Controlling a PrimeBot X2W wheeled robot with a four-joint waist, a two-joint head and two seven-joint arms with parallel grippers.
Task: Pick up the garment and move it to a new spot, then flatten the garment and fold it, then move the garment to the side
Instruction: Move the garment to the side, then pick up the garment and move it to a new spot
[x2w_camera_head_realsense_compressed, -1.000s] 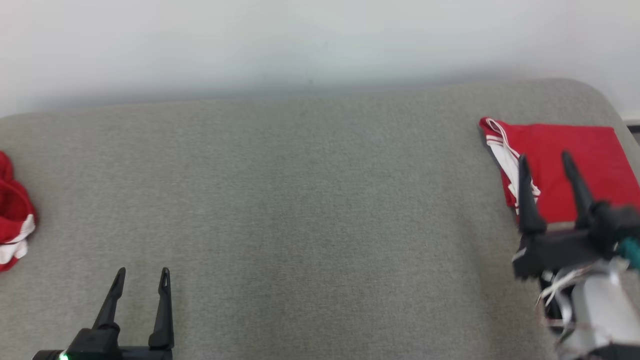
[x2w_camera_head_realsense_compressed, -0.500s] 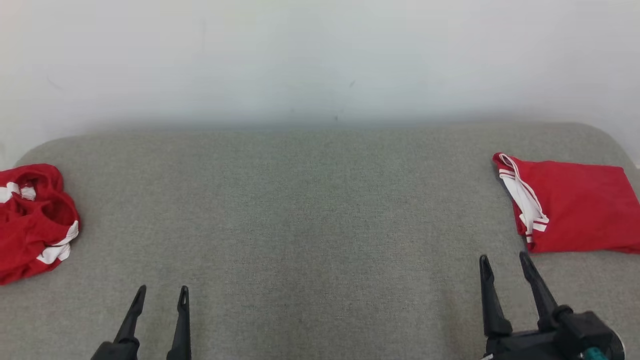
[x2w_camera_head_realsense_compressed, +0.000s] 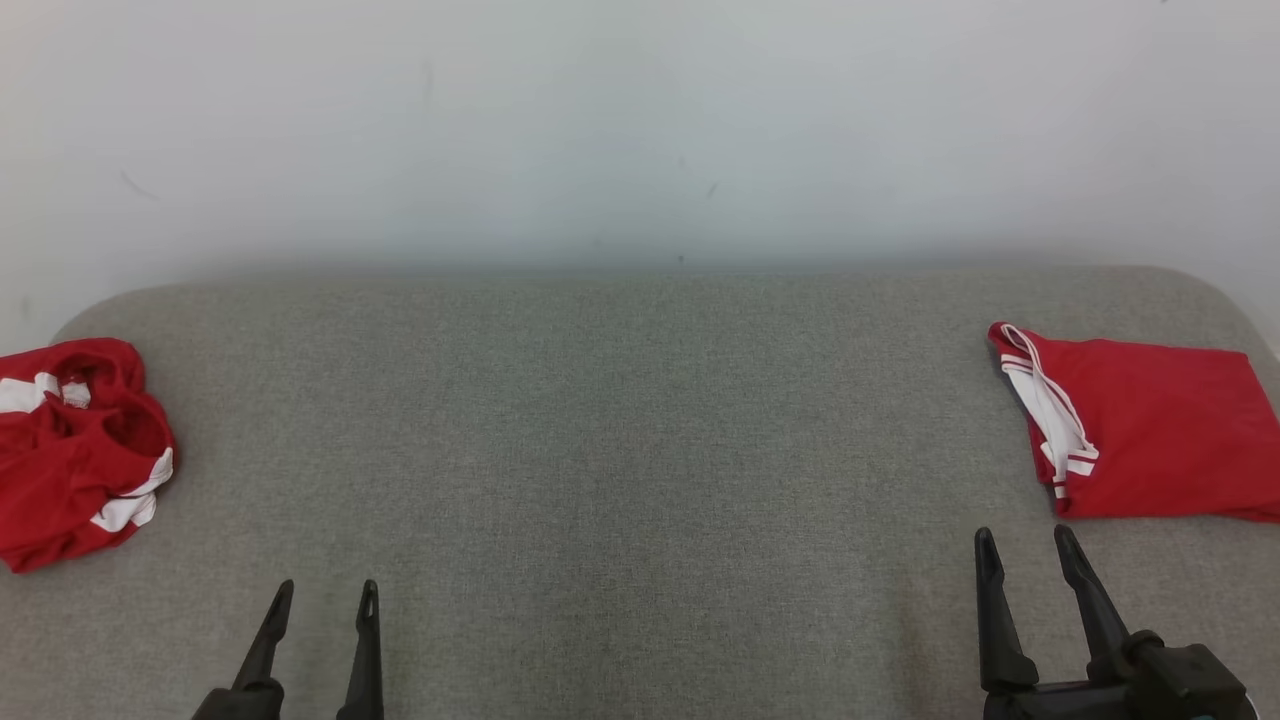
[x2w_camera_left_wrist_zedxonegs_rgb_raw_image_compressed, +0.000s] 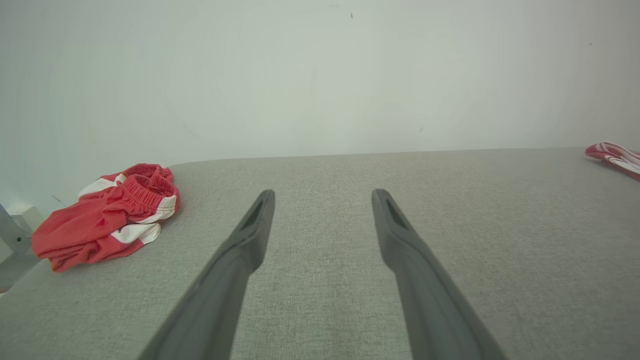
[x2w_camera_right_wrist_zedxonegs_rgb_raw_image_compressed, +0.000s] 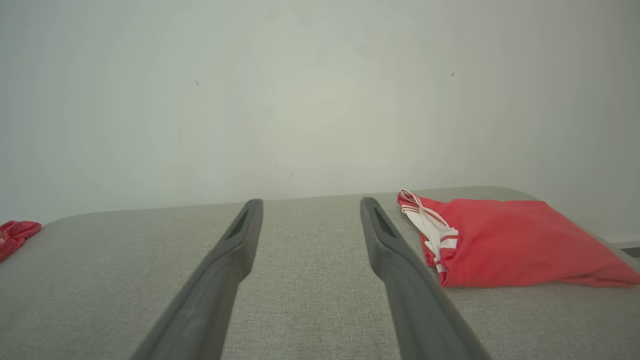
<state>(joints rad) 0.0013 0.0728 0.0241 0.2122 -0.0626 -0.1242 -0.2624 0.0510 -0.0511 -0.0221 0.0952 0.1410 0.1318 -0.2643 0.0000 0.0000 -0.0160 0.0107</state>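
At the right edge of the head view, a folded red garment (x2w_camera_head_realsense_compressed: 1160, 430) lies flat on the grey pad (x2w_camera_head_realsense_compressed: 640, 450), its white-striped edge turned toward frame centre. At far left lies a crumpled red garment (x2w_camera_head_realsense_compressed: 70, 450); the left wrist view adds its gathered elastic waistband. Left gripper (x2w_camera_head_realsense_compressed: 327, 588), lower left, and right gripper (x2w_camera_head_realsense_compressed: 1025, 533), lower right, are both spread wide, holding nothing; the right one is just below the folded garment.
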